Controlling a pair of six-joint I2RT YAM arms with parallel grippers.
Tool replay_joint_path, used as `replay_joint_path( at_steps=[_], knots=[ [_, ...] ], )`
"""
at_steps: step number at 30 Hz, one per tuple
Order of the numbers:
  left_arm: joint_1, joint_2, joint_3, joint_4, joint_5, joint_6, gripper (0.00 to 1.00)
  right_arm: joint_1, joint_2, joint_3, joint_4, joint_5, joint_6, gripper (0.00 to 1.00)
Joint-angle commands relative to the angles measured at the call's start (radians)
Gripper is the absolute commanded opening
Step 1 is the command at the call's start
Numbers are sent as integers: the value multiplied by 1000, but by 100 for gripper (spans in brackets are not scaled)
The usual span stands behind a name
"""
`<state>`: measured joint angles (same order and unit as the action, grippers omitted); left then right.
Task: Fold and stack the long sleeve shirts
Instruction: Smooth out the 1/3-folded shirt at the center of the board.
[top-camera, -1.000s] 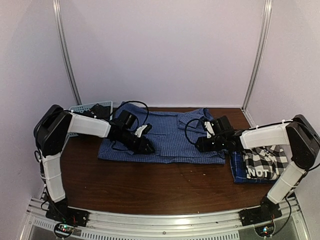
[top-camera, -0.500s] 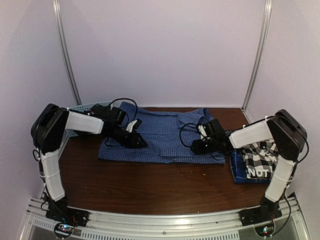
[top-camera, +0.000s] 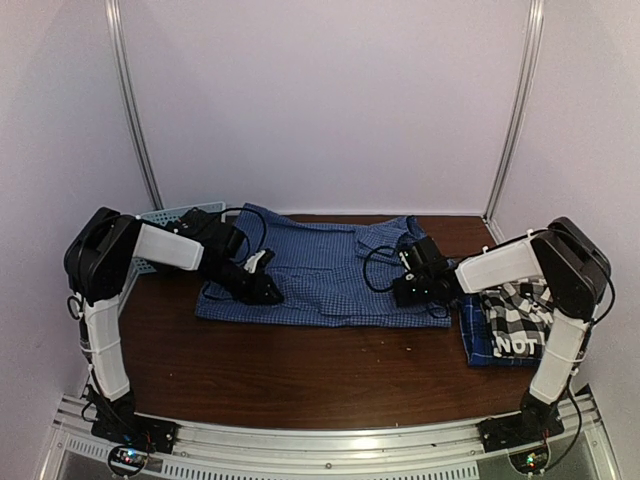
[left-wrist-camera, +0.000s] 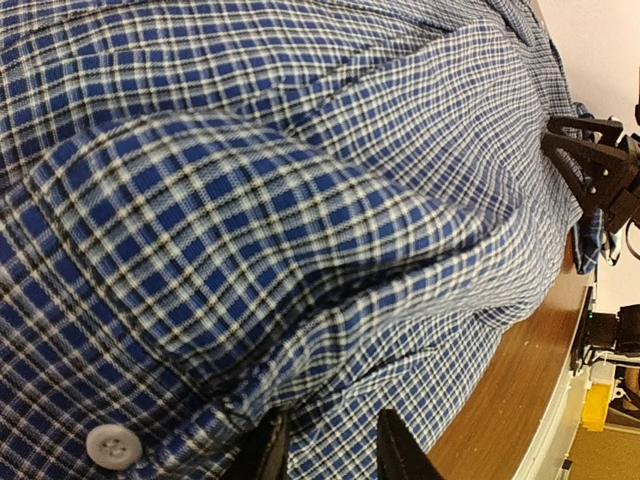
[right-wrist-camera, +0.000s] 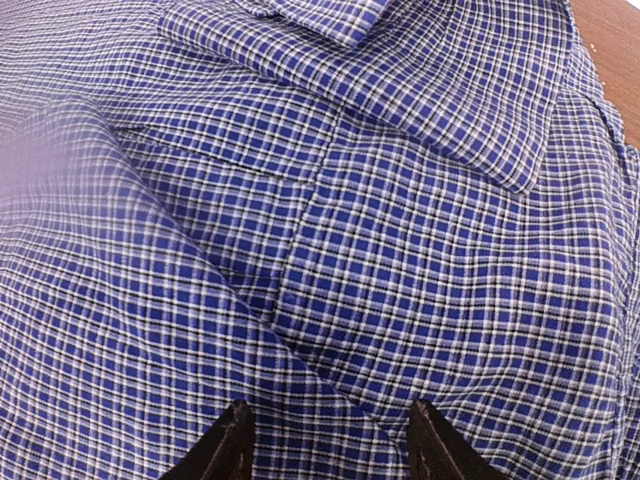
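The blue fine-check shirt (top-camera: 330, 270) lies spread across the middle of the table and fills both wrist views (left-wrist-camera: 300, 200) (right-wrist-camera: 350, 220). My left gripper (top-camera: 262, 290) is low on its left part. Its jaws (left-wrist-camera: 330, 450) are partly open, with rumpled cloth between the tips. A white button (left-wrist-camera: 110, 445) shows beside it. My right gripper (top-camera: 405, 290) is over the shirt's right part near the collar (right-wrist-camera: 400, 60), open, with its tips (right-wrist-camera: 330, 440) just above flat cloth. The black-and-white plaid shirt (top-camera: 520, 320) with white lettering lies folded on the darker blue plaid one (top-camera: 470, 340) at the right.
The light blue lattice basket (top-camera: 160, 215) stands at the back left behind my left arm. The brown table (top-camera: 320, 380) shows bare wood in front of the shirt. Walls and metal posts close in the back and sides.
My left gripper has slid leftward along the shirt. My right gripper shifted slightly left, then back right. My right arm's elbow has drawn in.
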<state>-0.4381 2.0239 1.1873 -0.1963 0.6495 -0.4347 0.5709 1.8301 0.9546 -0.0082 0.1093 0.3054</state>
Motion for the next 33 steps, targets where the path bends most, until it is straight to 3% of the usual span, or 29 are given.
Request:
replay_joint_path(
  at_steps=[1,13,21,25,33],
  knots=[
    [13,8,-26,-105,-24,35,31,3,-1,21,-24,53,-25,54],
    [13,-114,-71,-188,52,82,29,7,-28,3,6,-17,-20,54],
    [12,-160,-46,15,189,-1,30,41,-77,-20,70,-71,-7,54],
    [9,-130,-24,125,168,-48,31,62,-92,-26,128,-137,-1,54],
    [6,-76,-42,167,7,-53,31,86,26,94,178,-288,16,54]
  ],
)
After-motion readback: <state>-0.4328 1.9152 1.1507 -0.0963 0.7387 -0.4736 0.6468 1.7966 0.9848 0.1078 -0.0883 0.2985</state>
